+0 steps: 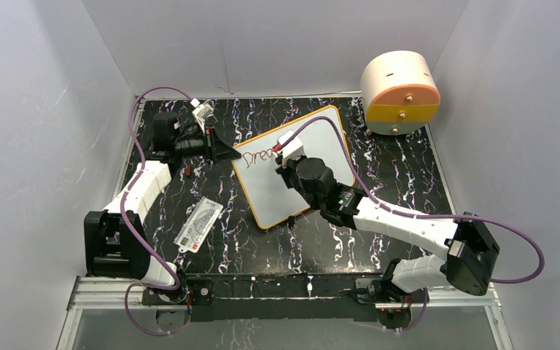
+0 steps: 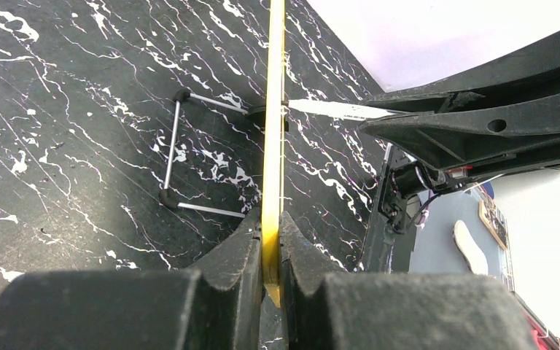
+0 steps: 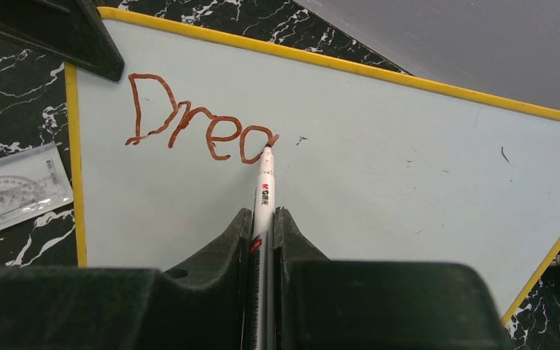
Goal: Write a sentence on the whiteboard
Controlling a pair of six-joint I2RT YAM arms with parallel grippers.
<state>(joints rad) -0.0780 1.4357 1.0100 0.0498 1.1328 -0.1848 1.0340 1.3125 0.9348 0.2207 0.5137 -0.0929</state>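
Near table [image 1: 277,251]: black marbled top with a bare strip between the arm bases and the board; a protractor sleeve [image 1: 199,224] left of the board's near corner, apart from it.
Whiteboard [image 1: 266,193]: skewed on the table, yellow-framed; flat or propped, cannot tell. Judged light, stiff and slick-faced, so likely to slide or pivot under pen pressure unless pinned. Best taken at the frame, clear of the writing face.
Right end effector [image 3: 262,219]: closed on the barrel of a marker [image 3: 265,182], tip touching the board at the tail of the "a".
Marker handling: thin, hard, smooth; probably apt to twist in the grip if pressed hard.
Sentence [image 3: 200,127]: only "Drea" written, reddish-brown, in the board's corner; fresh ink probably smearable.
Left end effector [image 2: 271,233]: pinched shut on the yellow frame, near the "D".
Room: wide blank face right of the tip and below the word, with the frame as the limit.
Far: a cream-and-orange round box [image 1: 399,92] by the table's far right corner, apart from the board.
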